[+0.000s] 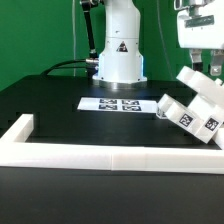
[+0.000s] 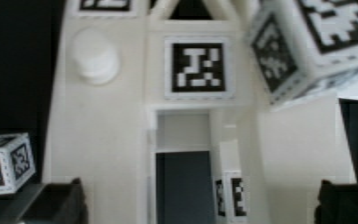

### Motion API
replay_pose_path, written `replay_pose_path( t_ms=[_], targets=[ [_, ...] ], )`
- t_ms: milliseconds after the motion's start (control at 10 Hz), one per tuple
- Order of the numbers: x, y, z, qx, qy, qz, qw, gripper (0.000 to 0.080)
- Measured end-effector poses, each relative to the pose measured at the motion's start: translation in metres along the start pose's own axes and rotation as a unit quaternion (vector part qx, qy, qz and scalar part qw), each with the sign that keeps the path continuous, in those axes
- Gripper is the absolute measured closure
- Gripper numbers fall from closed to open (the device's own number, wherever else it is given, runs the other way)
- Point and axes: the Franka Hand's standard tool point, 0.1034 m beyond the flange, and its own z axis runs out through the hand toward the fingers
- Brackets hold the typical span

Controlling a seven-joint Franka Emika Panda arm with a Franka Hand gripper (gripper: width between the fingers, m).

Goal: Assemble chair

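Hand (image 1: 207,68): I saw it released, jaws wide, upper right of the exterior frame.
Chair (image 1: 195,105): tilted on the surface (image 1: 60,95), right of frame, below my hand.

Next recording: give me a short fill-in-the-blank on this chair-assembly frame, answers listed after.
1. The table top is ___ in colour.
2. The white chair parts lie on the exterior view's ___ side.
3. The tool hangs above the parts with its jaws ___.
4. The marker board lies in front of the robot's ___ base.

Answers: black; right; open; white
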Motion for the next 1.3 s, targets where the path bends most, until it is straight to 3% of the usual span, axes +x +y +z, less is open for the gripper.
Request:
replay_pose_path(
  t_ms=[300, 700, 1000, 1300],
  targets=[
    [0.02, -0.008, 0.003, 0.002, 0.005, -0.019, 1.0, 0.0151],
    [0.031, -0.019, -0.001, 0.01, 0.009, -0.045, 0.999, 0.0151],
    [0.046, -0.014, 0.014, 0.0, 0.022, -0.052, 0.998, 0.0151],
    [0.06, -0.023, 0.013, 0.006, 0.031, -0.06, 0.998, 0.0151]
  ],
)
